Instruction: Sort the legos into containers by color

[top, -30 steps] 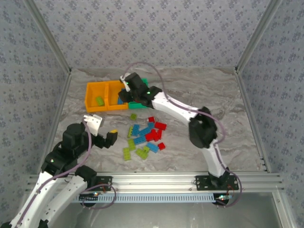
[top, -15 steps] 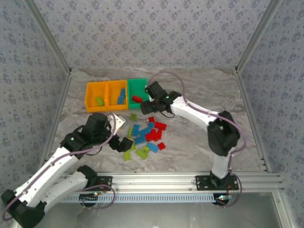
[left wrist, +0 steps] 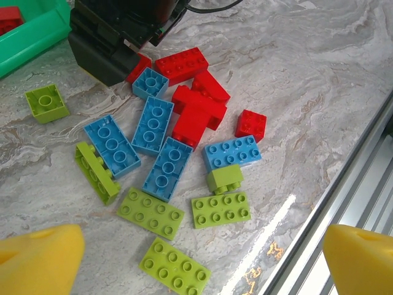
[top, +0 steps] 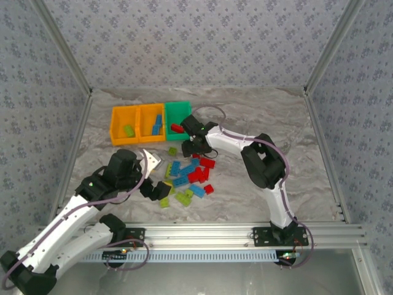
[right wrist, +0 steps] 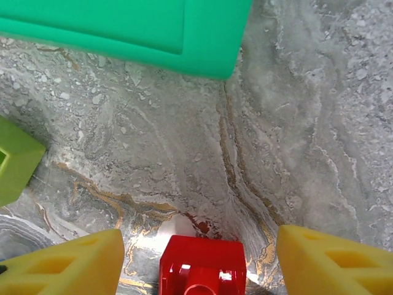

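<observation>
- Right wrist view: the right gripper [right wrist: 199, 258] is spread wide astride a small red brick [right wrist: 202, 269] on the table [right wrist: 295, 123], just short of the green bin [right wrist: 123, 31] (another red piece [top: 177, 128] lies inside it).
- The left gripper [left wrist: 198, 261] hangs open above the lime green bricks [left wrist: 220, 210] at the near side of the unsorted legos [top: 187, 175].
- Step in hand, as I judge it: picking red. Next, close squarely on the brick, lift, and carry it to the green bin.

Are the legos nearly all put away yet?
Not yet. The left orange bin holds a lime lego, the middle orange bin blue ones, the green bin a red one. The right gripper is open over a red brick; the pile waits on the table.
</observation>
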You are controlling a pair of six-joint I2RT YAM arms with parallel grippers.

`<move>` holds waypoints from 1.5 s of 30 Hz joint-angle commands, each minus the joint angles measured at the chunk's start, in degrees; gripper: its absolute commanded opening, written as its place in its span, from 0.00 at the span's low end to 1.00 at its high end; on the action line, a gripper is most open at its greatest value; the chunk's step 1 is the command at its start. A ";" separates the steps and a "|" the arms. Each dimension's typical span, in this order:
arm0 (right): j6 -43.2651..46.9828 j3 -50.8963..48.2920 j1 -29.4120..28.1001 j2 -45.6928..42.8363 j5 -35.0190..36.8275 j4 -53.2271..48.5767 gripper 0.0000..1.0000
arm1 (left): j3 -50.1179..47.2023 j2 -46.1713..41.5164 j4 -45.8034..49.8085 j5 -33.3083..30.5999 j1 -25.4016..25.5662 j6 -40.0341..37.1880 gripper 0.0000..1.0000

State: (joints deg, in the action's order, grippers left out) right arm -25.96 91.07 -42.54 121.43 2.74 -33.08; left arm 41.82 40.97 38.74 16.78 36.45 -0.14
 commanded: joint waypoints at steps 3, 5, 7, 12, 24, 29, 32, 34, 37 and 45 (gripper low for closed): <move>-2.16 -0.73 0.54 1.07 -0.37 -1.63 0.48 | -0.08 -0.58 -1.37 -0.97 0.32 -0.22 0.99; -2.05 -0.76 0.66 0.13 -0.09 -1.64 0.41 | -0.08 -0.63 -1.34 -1.12 0.32 -0.13 0.99; -1.61 -0.50 0.72 -1.31 -0.48 -1.62 0.34 | -0.05 -0.64 -1.39 -1.28 0.31 -0.18 0.99; -0.89 0.03 0.81 -6.90 -0.01 -1.62 0.30 | -0.08 -0.88 -1.39 -1.90 0.29 0.02 0.99; 9.73 10.81 0.11 -6.03 10.25 11.67 0.31 | -0.43 -1.60 -1.52 -5.54 -0.23 0.13 0.99; 12.81 23.19 0.82 4.79 10.04 11.58 0.31 | -0.51 -1.71 -1.63 -5.94 -0.56 0.23 0.99; 13.47 30.14 1.12 10.35 9.05 9.56 0.34 | -0.60 -1.65 -1.66 -6.45 -0.59 0.26 0.99; 12.47 33.25 1.34 12.81 7.28 8.25 0.36 | -0.77 -1.51 -1.78 -6.70 -0.73 0.45 0.99; 11.50 36.35 1.64 14.55 5.44 6.35 0.38 | -0.78 -1.60 -1.87 -6.75 -0.77 0.58 0.99; 14.56 36.26 1.81 7.70 6.40 0.53 0.57 | 5.47 4.33 1.33 -13.95 -0.57 15.42 0.99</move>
State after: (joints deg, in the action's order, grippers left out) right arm -13.26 126.45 -40.88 135.13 8.97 -29.04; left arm 43.11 43.22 39.48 6.31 36.01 7.16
